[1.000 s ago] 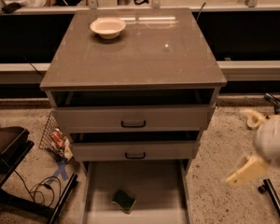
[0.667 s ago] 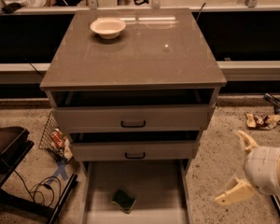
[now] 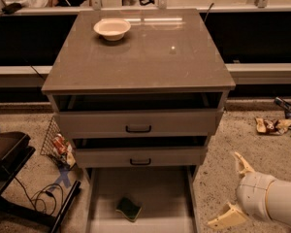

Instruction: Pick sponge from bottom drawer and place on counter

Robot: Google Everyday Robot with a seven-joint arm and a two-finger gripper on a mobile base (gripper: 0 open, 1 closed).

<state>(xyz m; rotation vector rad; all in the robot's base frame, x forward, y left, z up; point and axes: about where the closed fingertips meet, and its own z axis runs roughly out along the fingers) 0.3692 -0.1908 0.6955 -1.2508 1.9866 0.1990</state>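
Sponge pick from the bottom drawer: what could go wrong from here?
1. The hand, open, sits right of the bottom drawer, outside its side wall; a sideways approach could clip that wall.
2. The sponge lies flat on the drawer floor; the hand may push it instead of gripping.

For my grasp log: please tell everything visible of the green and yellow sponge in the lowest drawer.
The small rectangular sponge, dark green face over a yellow layer, lies flat, slightly turned, on the floor of the open pale-grey bottom drawer, near its front, left of centre. Only the floor touches it. The cream two-finger tool hangs open to its right, outside the drawer.
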